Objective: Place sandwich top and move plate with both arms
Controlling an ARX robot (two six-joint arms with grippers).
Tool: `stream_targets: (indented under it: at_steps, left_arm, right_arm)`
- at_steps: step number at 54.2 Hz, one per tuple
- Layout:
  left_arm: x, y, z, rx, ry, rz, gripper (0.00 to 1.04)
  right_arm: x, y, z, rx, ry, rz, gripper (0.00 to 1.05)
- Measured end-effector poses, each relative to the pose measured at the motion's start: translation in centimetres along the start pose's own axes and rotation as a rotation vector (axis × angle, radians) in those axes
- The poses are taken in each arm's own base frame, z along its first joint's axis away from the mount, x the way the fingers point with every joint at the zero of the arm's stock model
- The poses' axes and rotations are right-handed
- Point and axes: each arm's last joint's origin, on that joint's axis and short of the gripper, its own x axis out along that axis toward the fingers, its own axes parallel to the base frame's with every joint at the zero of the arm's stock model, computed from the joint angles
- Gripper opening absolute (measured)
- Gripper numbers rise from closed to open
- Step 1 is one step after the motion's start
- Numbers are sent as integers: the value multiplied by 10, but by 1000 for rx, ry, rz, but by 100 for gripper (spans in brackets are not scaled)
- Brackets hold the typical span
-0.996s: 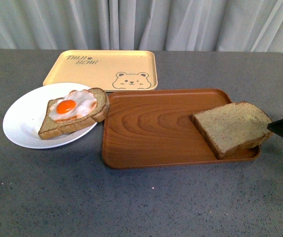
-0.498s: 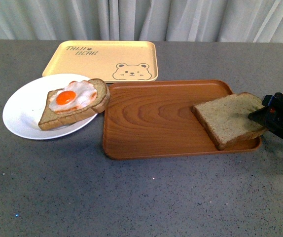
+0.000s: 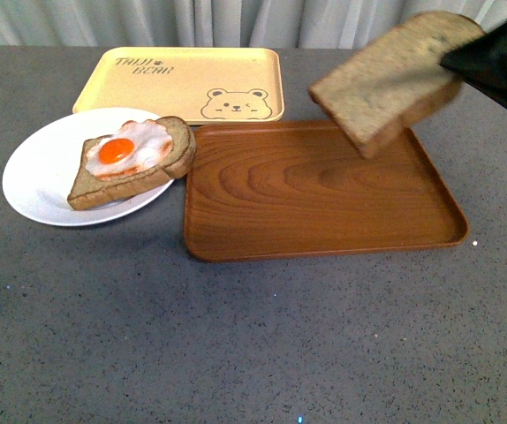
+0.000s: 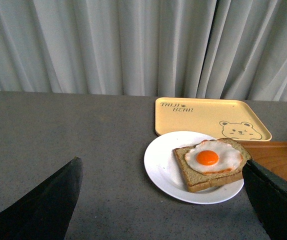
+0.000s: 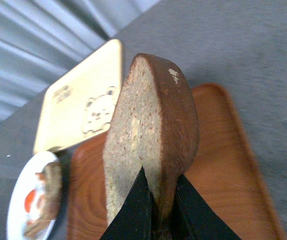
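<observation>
The sandwich top [image 3: 386,84], a thick brown speckled slice, hangs tilted in the air above the right part of the wooden tray. My right gripper [image 3: 465,55] is shut on its right edge; in the right wrist view the two black fingers [image 5: 133,210] pinch the sandwich top [image 5: 148,140] by its crust. The white plate [image 3: 37,181] sits at the left with an egg-topped slice [image 3: 130,163] on it. In the left wrist view my left gripper [image 4: 161,200] stands open, near the table, with the plate [image 4: 163,165] just beyond its fingers.
A brown wood-grain tray [image 3: 315,194] lies bare in the middle, touching the plate's right rim. A yellow bear-printed tray [image 3: 183,84] lies behind them. Grey curtains close off the back of the grey table [image 3: 236,353].
My right gripper closed on the sandwich top and lifted it off the wooden tray, up and slightly left. The front view has also tilted downward.
</observation>
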Motion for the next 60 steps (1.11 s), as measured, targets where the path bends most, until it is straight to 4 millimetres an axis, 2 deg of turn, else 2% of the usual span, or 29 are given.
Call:
stream_targets:
  at_steps: [6,11,14,20,24,27,32,39,50,55,60]
  left_arm:
    - [0,0,0,0,0,0,96]
    - [0,0,0,0,0,0,96]
    - [0,0,0,0,0,0,96]
    - [0,0,0,0,0,0,96]
    - [0,0,0,0,0,0,96]
    - [0,0,0,0,0,0,96]
    - [0,0,0,0,0,0,96]
    - [0,0,0,0,0,0,96]
    - [0,0,0,0,0,0,96]
    - [0,0,0,0,0,0,96]
    - [0,0,0,0,0,0,96]
  right_arm:
    - [21,44,-10,-12,17,83,3]
    - [57,96,-31,-12,40,153,3]
    - [77,120,-45,0,63,177,3]
    - [106,150,-70,15,108,211,3]
    - [118,162,-84,28,131,217,3]
    - [130,172,-101,44,159,220,3]
    - [140,177,-125,54,199,205,3]
    - [144,169,-151,33,249,165,4]
    - [132,156,-160,10,225,147,35]
    - [122,150,-154,-20,177,149,49]
    - [107,147,-138,-49,98,157,64]
